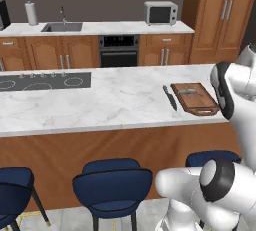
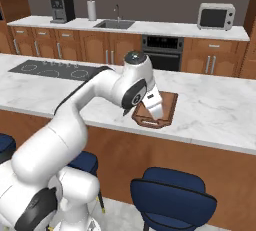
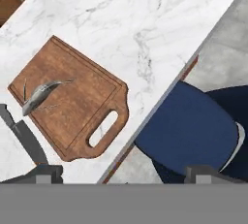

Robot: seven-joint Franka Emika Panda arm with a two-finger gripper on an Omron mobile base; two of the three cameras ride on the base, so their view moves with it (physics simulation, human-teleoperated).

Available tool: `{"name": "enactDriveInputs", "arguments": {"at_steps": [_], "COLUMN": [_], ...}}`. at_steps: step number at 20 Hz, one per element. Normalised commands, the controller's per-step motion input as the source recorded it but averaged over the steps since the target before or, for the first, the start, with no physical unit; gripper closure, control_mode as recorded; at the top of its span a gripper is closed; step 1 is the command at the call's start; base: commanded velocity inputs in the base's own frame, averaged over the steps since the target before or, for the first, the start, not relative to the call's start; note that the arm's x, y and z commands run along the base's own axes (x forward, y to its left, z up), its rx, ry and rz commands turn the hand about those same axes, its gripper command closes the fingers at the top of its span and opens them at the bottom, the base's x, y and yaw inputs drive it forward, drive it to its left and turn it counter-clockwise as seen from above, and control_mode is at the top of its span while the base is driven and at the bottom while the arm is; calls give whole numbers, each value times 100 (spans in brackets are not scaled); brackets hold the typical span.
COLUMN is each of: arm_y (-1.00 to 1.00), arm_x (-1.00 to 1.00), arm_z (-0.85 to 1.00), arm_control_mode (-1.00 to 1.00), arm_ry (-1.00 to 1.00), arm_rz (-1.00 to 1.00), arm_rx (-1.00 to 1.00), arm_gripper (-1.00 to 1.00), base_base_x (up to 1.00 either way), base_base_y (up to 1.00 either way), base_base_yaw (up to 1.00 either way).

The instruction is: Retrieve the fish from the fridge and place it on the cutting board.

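Observation:
The silvery-grey fish (image 3: pixel 41 94) lies on the reddish-brown cutting board (image 3: pixel 82 116), toward the board's end away from the handle. In the left base view the fish (image 1: pixel 187 91) rests on the cutting board (image 1: pixel 196 99) on the island's right side. My gripper (image 3: pixel 126 173) hovers above the board's handle end and the counter's front edge, open, with nothing between its wide-spread fingertips (image 3: pixel 46 173). In the right base view the gripper (image 2: pixel 155 106) hangs over the cutting board (image 2: pixel 170 102) and hides the fish. The fridge is out of view.
A slim black knife (image 1: pixel 170 97) lies on the marble island (image 1: pixel 100 100) just left of the board. Blue stools (image 1: pixel 112 182) stand along the island's front edge. A cooktop (image 1: pixel 45 81) sits at the island's left. The sink (image 1: pixel 62 26) and microwave (image 1: pixel 161 13) are on the back counter.

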Motion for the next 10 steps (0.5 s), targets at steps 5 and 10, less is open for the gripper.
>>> {"name": "enactDriveInputs", "arguments": {"at_steps": [5,10], "arm_y": [1,55], "arm_x": [-72,-100], "arm_z": [70,0], "arm_control_mode": [-100,-100], "arm_ry": [24,4], "arm_rz": [22,22], "arm_rx": [16,-6], "arm_gripper": [-100,-100], "base_base_x": [0,0], "base_base_y": [0,0], "base_base_yaw": [0,0]}}
